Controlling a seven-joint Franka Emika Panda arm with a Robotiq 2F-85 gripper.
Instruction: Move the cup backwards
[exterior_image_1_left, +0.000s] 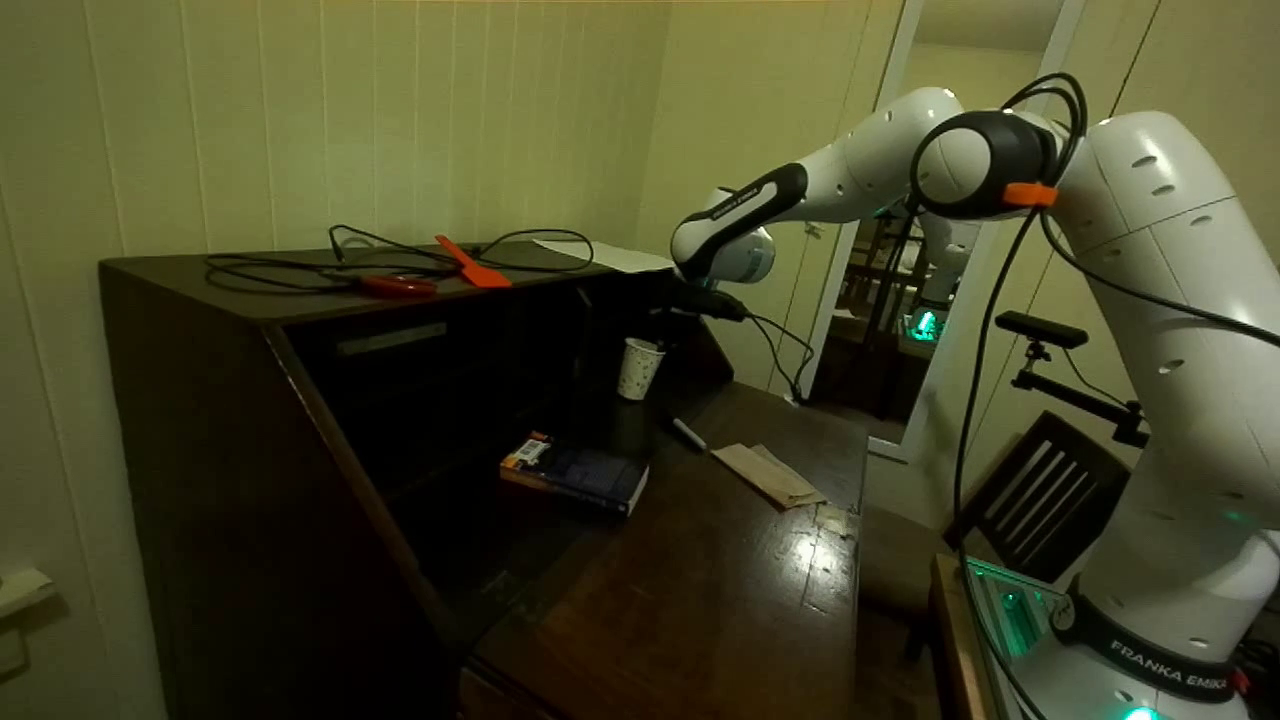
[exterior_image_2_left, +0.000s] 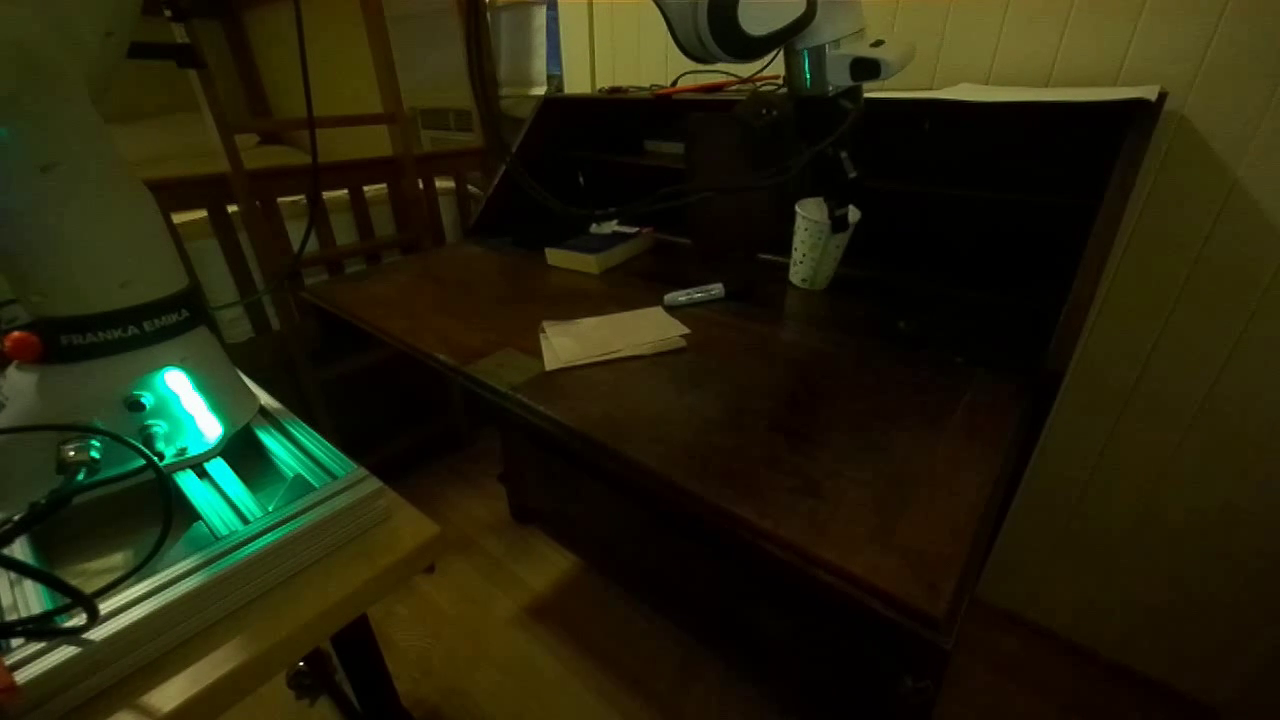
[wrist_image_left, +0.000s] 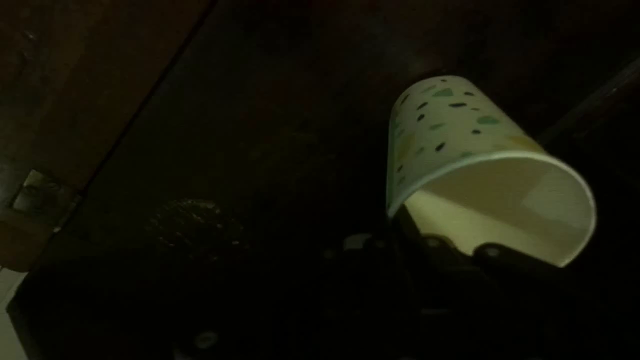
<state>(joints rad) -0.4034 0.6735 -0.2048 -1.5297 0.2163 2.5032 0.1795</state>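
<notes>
There is one black gripper (exterior_image_2_left: 838, 216) and one white, tapered paper cup printed with green, yellow and dark flecks (wrist_image_left: 462, 132). The cup is mouth up, at the fingertips, at the back of the brown wooden desk (exterior_image_2_left: 780, 430); in the wrist view the dark fingers overlap its rim. Whether they are clenched on its wall or loose around it, I cannot tell; that part is too dark.

I count one thick dark blue book (exterior_image_1_left: 585, 475), to the left of the fingers in both exterior views; one pale cylindrical marker (exterior_image_2_left: 694, 294), lower than the fingers and nearer them than one folded piece of tan paper (exterior_image_2_left: 612, 338). On the desk's top, higher than the fingers, are one white sheet of paper (exterior_image_1_left: 605, 256), one orange-red plastic spatula (exterior_image_1_left: 472, 264) and, beside it, one small red object (exterior_image_1_left: 397, 287).

An exterior view gives the spatula's full shape but loses the fingers in shadow; in an exterior view they show dark against the cup. The wrist view alone looks well into the cup and shows a small square metal plate (wrist_image_left: 40, 192), left of the fingers.
</notes>
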